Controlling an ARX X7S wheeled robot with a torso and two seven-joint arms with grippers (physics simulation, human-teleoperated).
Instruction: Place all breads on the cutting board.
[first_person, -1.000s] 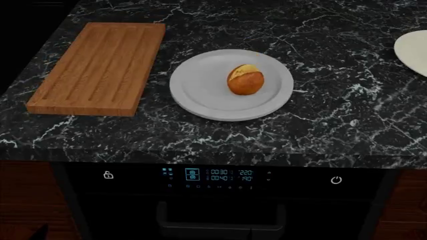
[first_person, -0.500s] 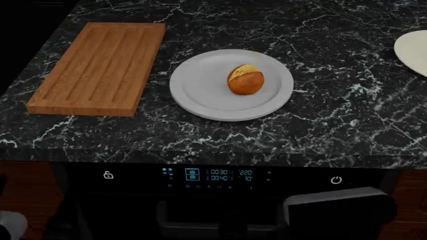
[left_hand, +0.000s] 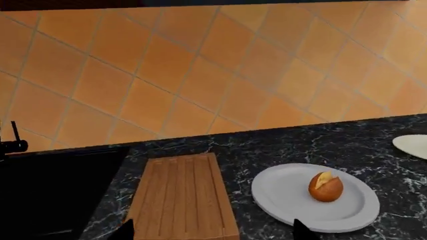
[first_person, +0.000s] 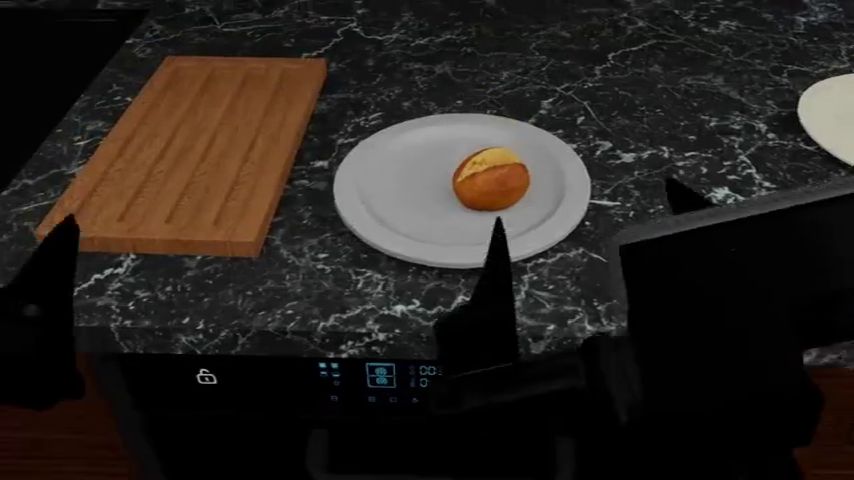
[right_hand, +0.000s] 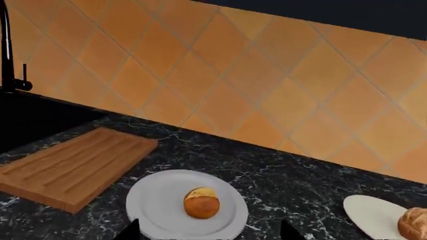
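Round roll (first_person: 493, 179), yellowish split on top: sits near the middle of a round white plate (first_person: 400, 205), bare rim showing all around it.

Oval roll (right_hand: 415, 223), pale streaks: lies on a second white plate (right_hand: 373, 215) at the counter's right, well apart from the first; cut off by the frame edge in the right wrist view.

Cutting board (first_person: 187, 150), brown wood with lengthwise grooves: flat on the counter to the left of the first plate, nothing on it. A strip of counter separates board and plate. Its far left corner lies near a dark sink (left_hand: 53, 195).

Counter (first_person: 641, 90), black marble with white veins: bare surface between the two plates and behind them, ending at an orange tiled wall (left_hand: 200, 75).

Left gripper (first_person: 267, 275): fingers spread wide, empty, over the counter's front edge before the board.

Right gripper (right_hand: 210, 231): fingers spread, empty, held near the front edge, short of the first plate.
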